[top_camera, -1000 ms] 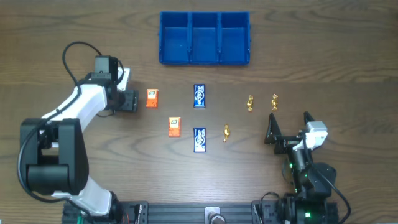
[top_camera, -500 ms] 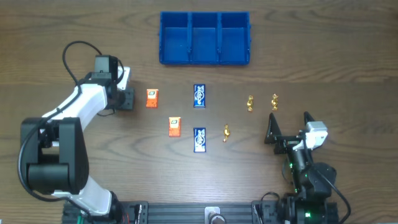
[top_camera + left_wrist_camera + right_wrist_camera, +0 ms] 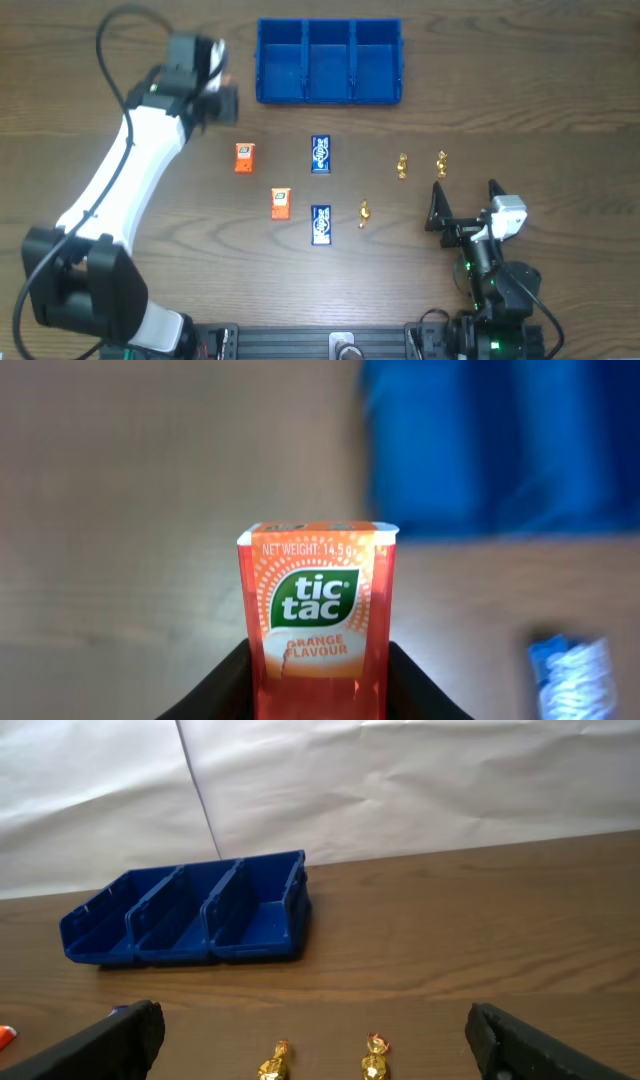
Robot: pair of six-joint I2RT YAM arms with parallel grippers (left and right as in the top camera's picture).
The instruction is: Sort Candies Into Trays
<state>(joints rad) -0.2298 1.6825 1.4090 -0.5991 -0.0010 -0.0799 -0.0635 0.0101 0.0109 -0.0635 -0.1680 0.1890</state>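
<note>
Left wrist view: glossy rectangular orange box (image 3: 318, 610) in end effector (image 3: 320, 660)

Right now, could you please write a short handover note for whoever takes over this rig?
Left gripper: shut on an orange candy box, lifted near the left end of the blue tray.
Right gripper: open, raised beside the gold candies.
On the table: two orange boxes, two blue packets, three gold candies.
Done: nothing sorted; all three tray compartments look empty.
Left: drop the held box, then sort the other seven by kind.
</note>
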